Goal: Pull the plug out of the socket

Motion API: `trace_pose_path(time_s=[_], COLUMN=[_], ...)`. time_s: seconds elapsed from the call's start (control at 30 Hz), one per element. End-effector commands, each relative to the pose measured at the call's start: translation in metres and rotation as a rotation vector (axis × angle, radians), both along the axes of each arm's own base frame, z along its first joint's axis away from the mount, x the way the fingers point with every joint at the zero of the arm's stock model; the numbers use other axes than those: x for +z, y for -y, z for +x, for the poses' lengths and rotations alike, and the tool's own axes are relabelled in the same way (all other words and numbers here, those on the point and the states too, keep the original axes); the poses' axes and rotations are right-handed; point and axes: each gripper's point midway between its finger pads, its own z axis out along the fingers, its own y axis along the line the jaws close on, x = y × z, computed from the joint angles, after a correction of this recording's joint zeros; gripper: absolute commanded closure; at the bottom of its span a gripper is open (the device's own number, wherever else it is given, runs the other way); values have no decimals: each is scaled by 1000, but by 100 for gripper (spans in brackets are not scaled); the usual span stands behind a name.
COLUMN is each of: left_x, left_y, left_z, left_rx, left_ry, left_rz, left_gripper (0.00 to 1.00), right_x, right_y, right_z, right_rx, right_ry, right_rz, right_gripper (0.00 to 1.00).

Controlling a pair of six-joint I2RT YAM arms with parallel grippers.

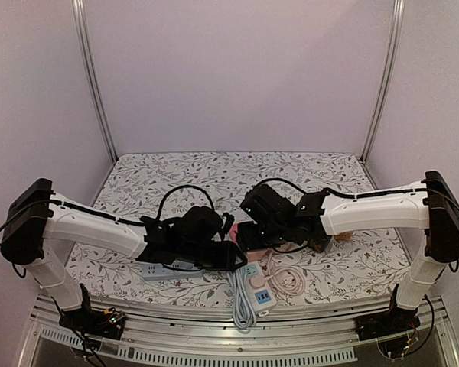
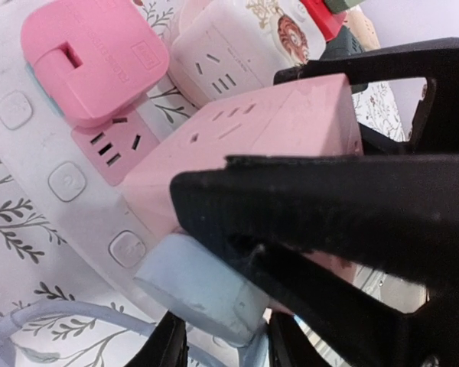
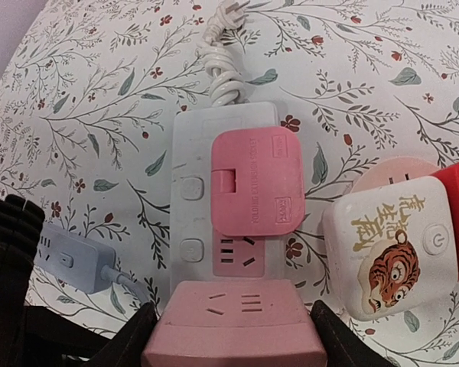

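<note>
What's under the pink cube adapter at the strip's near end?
A pale blue-grey plug pokes out beneath the pink cube adapter. The socket it sits in and its prongs are covered by the cube itself.

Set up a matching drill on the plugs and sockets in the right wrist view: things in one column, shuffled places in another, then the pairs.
Things
1. flat pink plug
2. pink cube
3. tiger cube
4. grey strip

Places
A. left of the white power strip
B. between the fingers of the right gripper
C. pushed into the white power strip
D. right of the white power strip

Pairs: 1-C, 2-B, 3-D, 4-A
</note>
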Motion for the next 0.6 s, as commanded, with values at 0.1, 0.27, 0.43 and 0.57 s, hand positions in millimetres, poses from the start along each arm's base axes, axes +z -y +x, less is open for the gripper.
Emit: trace_pose_path(time_s=[0.1,0.27,0.43,0.57], left_x=[23,51,84,114], left_y=[-2,-3,-22,-34], left_z=[-15,-18,-18,-24], left_rx=[-64,-101,-107,-133], left_ry=[9,39,113,157], left_rz=[-43,-94,-108,-163], left_gripper=[97,84,41,20], right_x=[69,89,108,128], right_y=[0,0,5,7], right_z=[8,6,3,-3], right_rx=[-4,16,19,51], right_ry=[115,134,167,204], right_rz=[118,144,203,280], right_gripper=[100,100,100,100])
